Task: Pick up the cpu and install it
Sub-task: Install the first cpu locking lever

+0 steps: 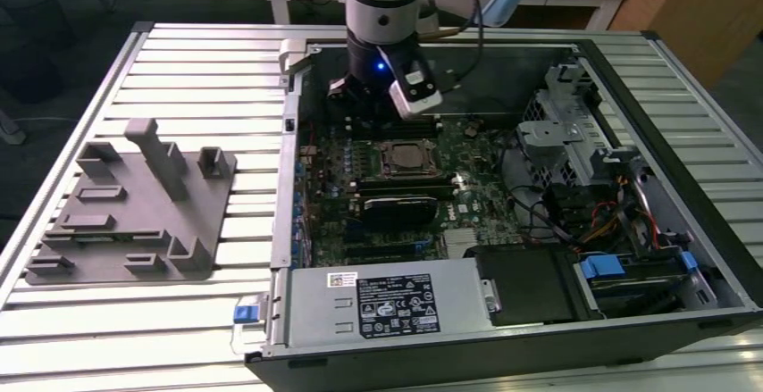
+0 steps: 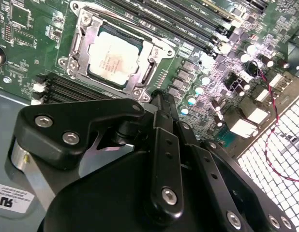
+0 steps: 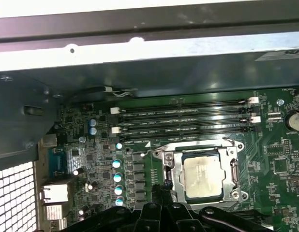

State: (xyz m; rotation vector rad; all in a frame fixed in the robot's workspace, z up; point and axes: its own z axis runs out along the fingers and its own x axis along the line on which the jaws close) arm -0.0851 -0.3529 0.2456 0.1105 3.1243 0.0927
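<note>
1. The cpu (image 2: 113, 60) lies flat inside the socket (image 2: 77, 65) on the motherboard (image 3: 275, 159), so the placing step looks done. It shows in both wrist views.
2. The gripper (image 2: 159, 96) hangs just beside one corner of the socket and touches neither the socket nor the chip. Its fingers are pressed together, with nothing between them.
3. The arm comes straight down into the open computer case (image 1: 667, 79). This is probably because the case lies on its side, so the board faces up and can be reached from above.
4. The chip is a small square with a dull silvery metal top and a thin pale rim. The bright metal frame (image 3: 170, 169) around it has rounded corners with screws, and it seems made to keep the chip from sliding.
5. The board is green and crowded with small round capacitors. Long black memory slots (image 3: 183, 121) run near the socket.
6. A grey plastic fixture block (image 1: 131, 213), matte and with upright posts, stands well apart on the ribbed metal table (image 1: 179, 53). No chip can be seen on it.
</note>
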